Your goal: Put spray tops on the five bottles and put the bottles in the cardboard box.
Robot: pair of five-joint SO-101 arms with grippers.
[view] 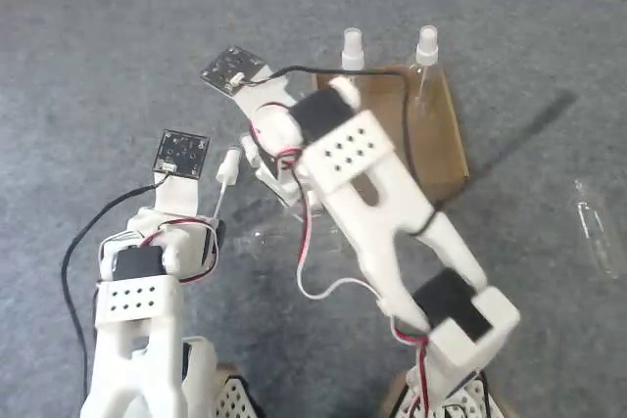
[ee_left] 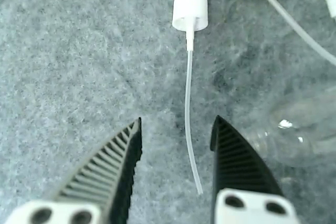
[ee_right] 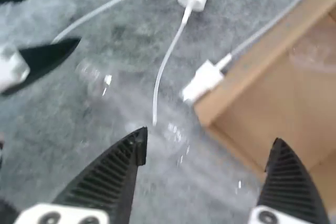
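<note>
High view, right arm [view: 353, 149] overlapping cardboard box [view: 443, 139]

High camera looks down over the desk [view: 88, 75]. Both wrist cameras face it from close up, sharing the loose spray tops [ee_left: 190, 3].

Noted matt, ribbed black plastic on fingers [ee_left: 113, 166] of left gripper [ee_left: 177, 120]; found rough, fuzzy grey cloth covering [ee_left: 68, 51] beneath; recorded smooth white plastic spray top [ee_left: 190, 6] just ahead, with thin translucent tube [ee_left: 188, 103] running between the jaws; logged clear glossy plastic bottle [ee_left: 299, 135] beside one finger; observed matt brown cardboard box [ee_right: 273, 114] ahead of right gripper [ee_right: 210, 136], plain and unglazed.
</note>
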